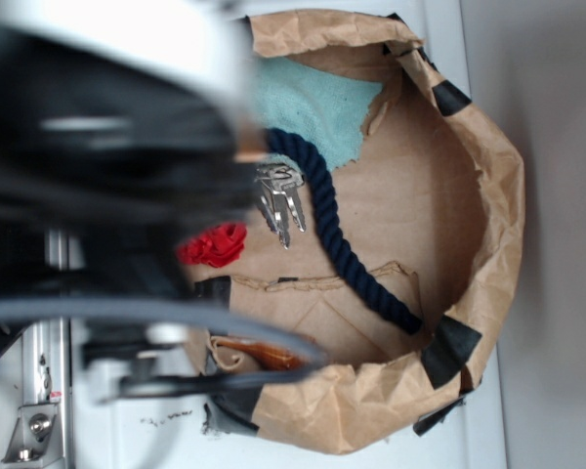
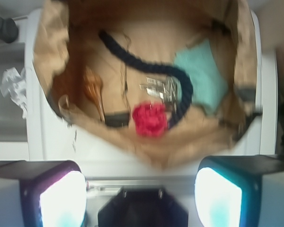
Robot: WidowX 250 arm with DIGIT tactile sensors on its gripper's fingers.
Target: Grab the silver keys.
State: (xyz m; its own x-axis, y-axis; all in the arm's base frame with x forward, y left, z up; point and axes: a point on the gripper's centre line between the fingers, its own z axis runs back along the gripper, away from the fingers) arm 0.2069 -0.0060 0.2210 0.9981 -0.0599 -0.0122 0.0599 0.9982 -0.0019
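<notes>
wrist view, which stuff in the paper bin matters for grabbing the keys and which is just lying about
Belongs to the job:
- silver keys, lying against the rope
- gripper, open, above the bin's near edge, away from the keys

Just lying about:
- red fabric flower
- dark blue rope
- teal cloth
- brown seashell
- brown paper bin holding it all

Silver keys (image 2: pixel 159 88) lie between flower (image 2: pixel 150 118) and rope (image 2: pixel 132 59).
</notes>
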